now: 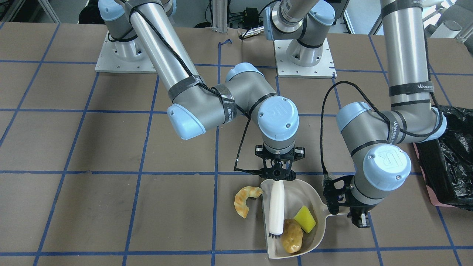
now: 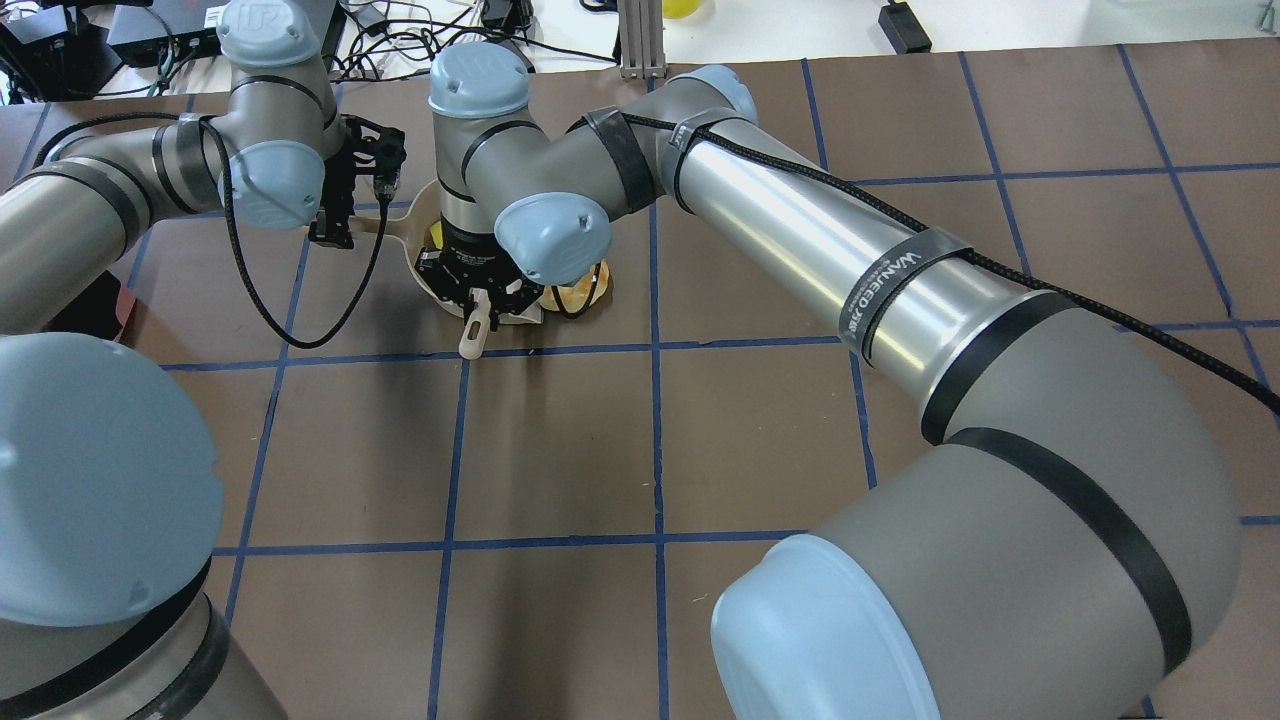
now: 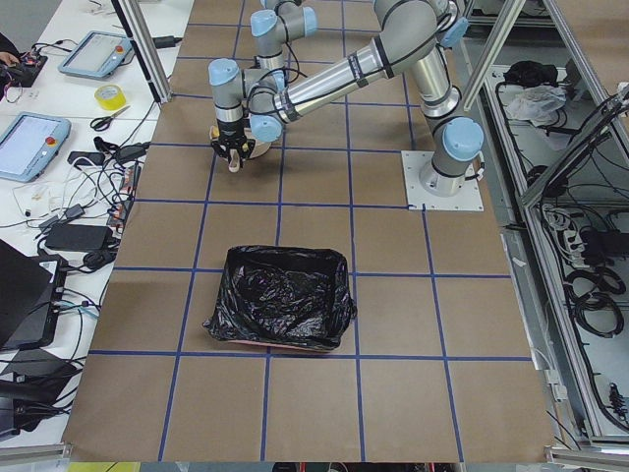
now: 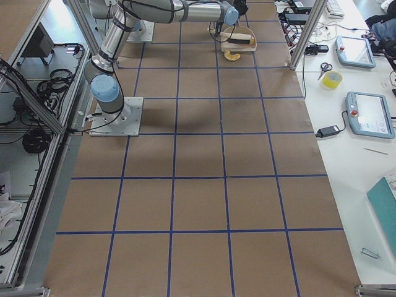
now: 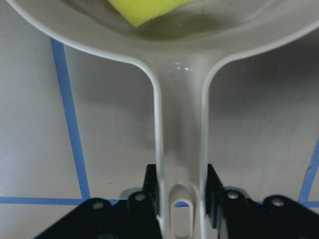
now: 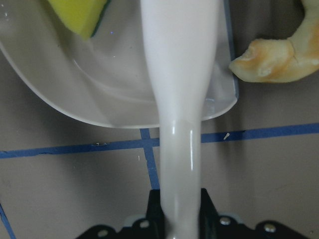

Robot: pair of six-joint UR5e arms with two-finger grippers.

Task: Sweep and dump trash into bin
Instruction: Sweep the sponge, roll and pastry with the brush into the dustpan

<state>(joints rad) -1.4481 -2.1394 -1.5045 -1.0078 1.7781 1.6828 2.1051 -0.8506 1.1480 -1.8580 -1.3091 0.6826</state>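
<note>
Potato [image 1: 292, 235] and sponge [image 1: 305, 218] lie in the pan [image 1: 320, 236] clamped by the left pincer [image 5: 182, 196], but the croissant [image 1: 245, 201] sits just outside on the desk [image 1: 111, 207], where the brush [image 1: 276, 208] gripped by the right pincer [image 1: 278, 176] could knock it away.

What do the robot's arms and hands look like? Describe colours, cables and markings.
The left arm and right arm are silver-grey tubes with pale blue UR-logo joint caps, black lettered straps and braided black cables. The left hand and right hand are black.
</note>
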